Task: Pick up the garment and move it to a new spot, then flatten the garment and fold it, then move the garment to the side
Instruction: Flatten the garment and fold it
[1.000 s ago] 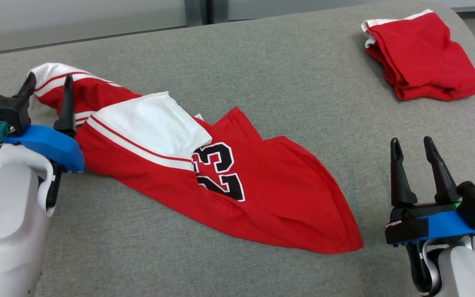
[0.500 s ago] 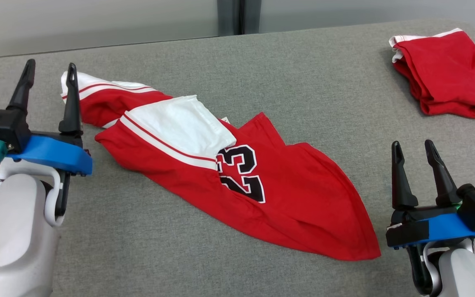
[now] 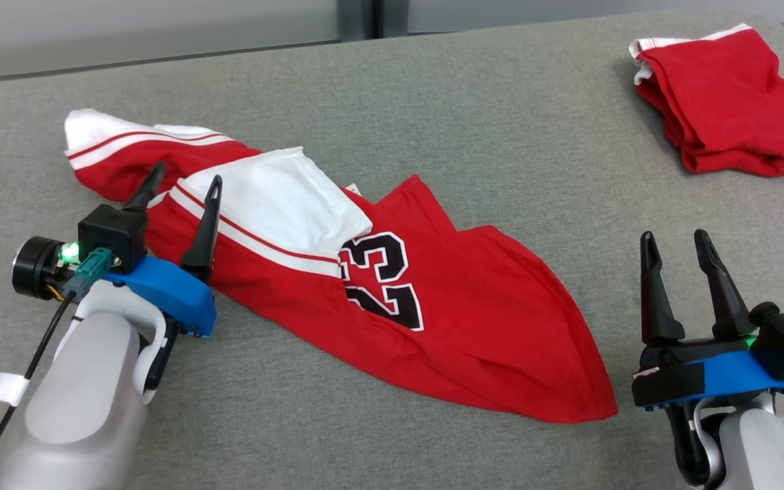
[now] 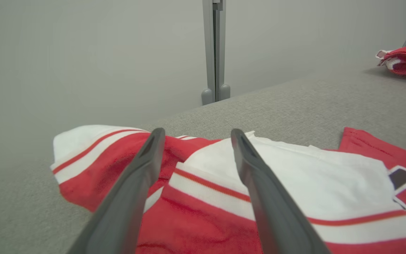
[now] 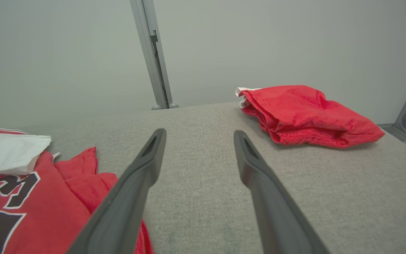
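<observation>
Head view: red garment (image 3: 365, 299) sprawled on the gray tabletop (image 3: 433, 102), mostly across the left and middle. Runs long and diagonal, from the white-striped end at far left down to a pointed red corner at near right. Carries a black "23" mid-length (digits sideways from the robot's side). Left gripper (image 3: 186, 174) over the striped end, fingers spread, gripping nothing. Right gripper (image 3: 674, 236) likewise spread and empty, just beside the red corner. Folded red cloth (image 3: 725, 102) at far right, well apart.

Left wrist view: left gripper (image 4: 197, 132) spread wide above the garment (image 4: 294, 176); contact with the fabric impossible to tell. White-and-red striping beneath both fingers.

Right wrist view: right gripper (image 5: 197, 133) spread over bare tabletop (image 5: 330, 194), garment (image 5: 30, 211) at lower left, folded red cloth (image 5: 308, 116) ahead to the right.
</observation>
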Tool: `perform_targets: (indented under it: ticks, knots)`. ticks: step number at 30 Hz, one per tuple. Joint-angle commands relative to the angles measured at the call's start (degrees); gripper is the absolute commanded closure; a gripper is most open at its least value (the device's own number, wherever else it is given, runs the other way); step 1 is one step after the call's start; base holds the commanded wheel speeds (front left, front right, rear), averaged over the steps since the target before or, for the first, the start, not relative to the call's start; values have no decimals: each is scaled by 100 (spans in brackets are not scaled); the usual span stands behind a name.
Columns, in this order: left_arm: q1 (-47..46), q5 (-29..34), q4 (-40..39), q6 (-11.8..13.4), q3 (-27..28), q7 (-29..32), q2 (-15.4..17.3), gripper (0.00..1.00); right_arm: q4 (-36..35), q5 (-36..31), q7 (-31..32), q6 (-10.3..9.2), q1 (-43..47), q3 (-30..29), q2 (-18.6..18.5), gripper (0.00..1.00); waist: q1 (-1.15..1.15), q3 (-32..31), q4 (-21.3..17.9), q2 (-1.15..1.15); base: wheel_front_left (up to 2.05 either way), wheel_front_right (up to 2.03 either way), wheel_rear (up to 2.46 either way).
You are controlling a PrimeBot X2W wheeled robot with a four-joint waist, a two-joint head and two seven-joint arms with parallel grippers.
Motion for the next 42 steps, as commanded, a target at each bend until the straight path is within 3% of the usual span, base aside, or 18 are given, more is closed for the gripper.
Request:
perform_targets:
  ticks: [1,13,18,19,20,21,32,42]
  knots:
    - [-101,-43,81,-31,-35,38,32,0,-17,31,-31,1,-23,-3,-6,0,0,12,-16,0,0,0,0]
    - [-565,-233,1315,-14,-543,67,321,0,-11,118,-32,1,-150,-17,-6,0,0,209,-237,0,0,0,0]
    - [-649,-357,1792,-17,-648,285,181,0,3,113,-32,1,-123,-12,-6,0,0,192,-260,0,0,0,0]
    - [-648,-380,1842,-19,-685,301,157,17,4,113,-32,1,-118,-17,-6,0,0,187,-261,0,0,0,0]
    - [-635,-416,1880,-20,-728,306,139,74,8,117,-32,1,-117,-21,-6,0,0,180,-262,0,0,0,0]
    - [-628,-469,1915,-21,-776,320,123,100,10,121,-32,1,-119,-29,-6,0,0,174,-259,0,0,0,0]
    - [-365,-885,1538,-23,-915,-213,62,100,30,47,-32,1,91,-141,-6,0,0,-158,-57,0,0,0,0]
    - [1007,-604,-220,228,-822,-289,-43,100,77,-26,-31,1,334,-197,-6,0,0,-573,345,0,0,0,0]
